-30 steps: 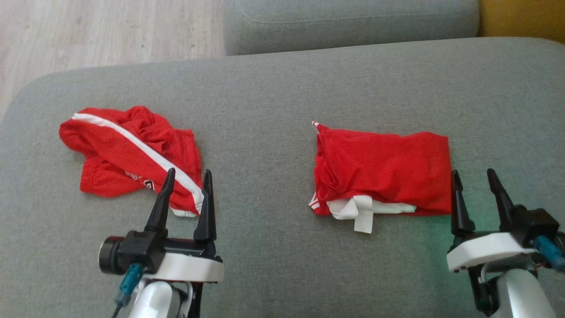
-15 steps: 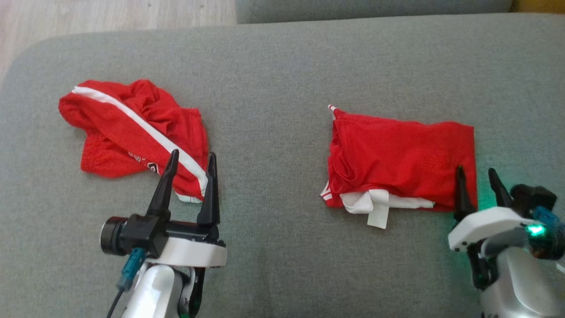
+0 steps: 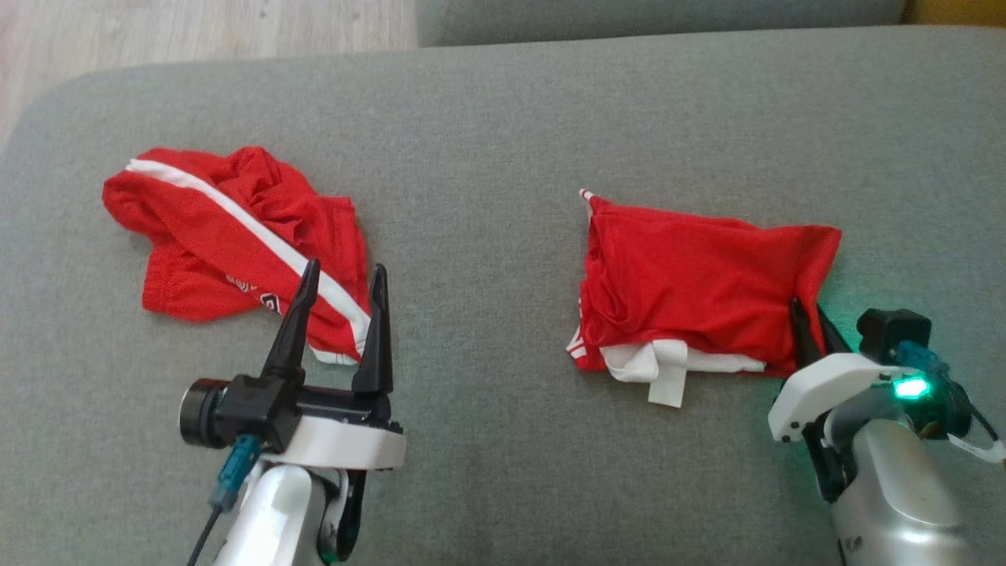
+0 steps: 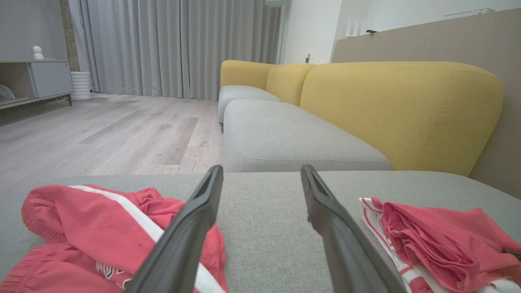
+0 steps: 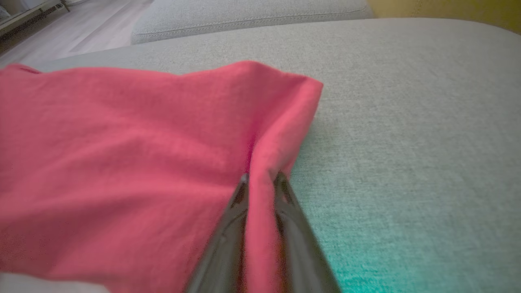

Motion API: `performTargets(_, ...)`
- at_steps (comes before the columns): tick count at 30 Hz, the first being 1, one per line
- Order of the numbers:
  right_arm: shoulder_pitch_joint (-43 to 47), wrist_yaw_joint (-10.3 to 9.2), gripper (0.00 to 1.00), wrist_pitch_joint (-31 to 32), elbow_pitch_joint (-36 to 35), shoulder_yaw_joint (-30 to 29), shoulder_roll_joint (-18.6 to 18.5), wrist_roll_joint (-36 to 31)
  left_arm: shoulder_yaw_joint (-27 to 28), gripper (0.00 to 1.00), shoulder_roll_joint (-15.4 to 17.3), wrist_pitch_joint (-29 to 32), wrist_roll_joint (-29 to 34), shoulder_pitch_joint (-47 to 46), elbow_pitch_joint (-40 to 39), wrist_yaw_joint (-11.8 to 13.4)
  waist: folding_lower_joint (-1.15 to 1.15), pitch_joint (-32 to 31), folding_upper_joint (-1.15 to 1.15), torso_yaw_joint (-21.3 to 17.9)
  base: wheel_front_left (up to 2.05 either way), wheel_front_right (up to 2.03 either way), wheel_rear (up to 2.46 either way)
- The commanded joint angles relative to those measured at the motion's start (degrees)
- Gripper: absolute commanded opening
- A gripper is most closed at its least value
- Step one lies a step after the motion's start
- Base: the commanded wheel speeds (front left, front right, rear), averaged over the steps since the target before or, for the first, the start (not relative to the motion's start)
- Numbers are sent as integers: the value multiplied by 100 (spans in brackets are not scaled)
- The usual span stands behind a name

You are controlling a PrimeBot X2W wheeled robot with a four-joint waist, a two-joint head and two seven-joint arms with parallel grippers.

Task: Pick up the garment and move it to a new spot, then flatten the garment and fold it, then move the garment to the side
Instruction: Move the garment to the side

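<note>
Head view: the folded red garment (image 3: pixel 699 283) is laid on the right of the grey cushion (image 3: pixel 487 141), white layers showing at its near edge. Its near right corner is pinched by the right gripper (image 3: pixel 809 308). The left gripper (image 3: pixel 346 267) is held spread at the near right edge of the crumpled red garment (image 3: pixel 228 236), left.

Left wrist view: nothing is held between the spread jaws.

Right wrist view: 1 ridge of cloth is clamped. The grip looks shallow, so a low, slow sideways drag is advised so the fold is not undone.

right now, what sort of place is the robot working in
Most likely a home living room: a grey-and-yellow sofa, floor-length grey curtains and a pale wood floor.
</note>
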Motion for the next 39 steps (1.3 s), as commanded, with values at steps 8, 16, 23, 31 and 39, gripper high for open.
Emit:
performTargets(8, -173, -4, 0, -38, -413, 269, -497, -424, 197, 100, 8, -47, -7, -105, -175, 84, 0, -252, 0, -153, 0, 0, 0)
performTargets(16, -192, -4, 0, 407, -829, 658, -1747, -392, 252, 100, 8, -47, 21, -112, -255, 77, 0, -207, 0, -218, 0, 0, 0)
performTargets(23, -296, -4, 0, 802, -824, 688, -2966, -233, 223, 100, 8, -47, 76, -282, -351, 42, 0, 176, 0, -161, 0, 0, 0)
performTargets(31, -650, -4, 0, 880, -372, 219, -3664, -530, 272, 100, 8, -47, 161, -483, -379, -25, 0, 582, 0, -65, 0, 0, 0)
performTargets(39, -893, -4, 0, 796, -138, 80, -3556, -712, 279, 100, 8, -47, 176, -512, -360, -45, 0, 629, 0, -45, 0, 0, 0)
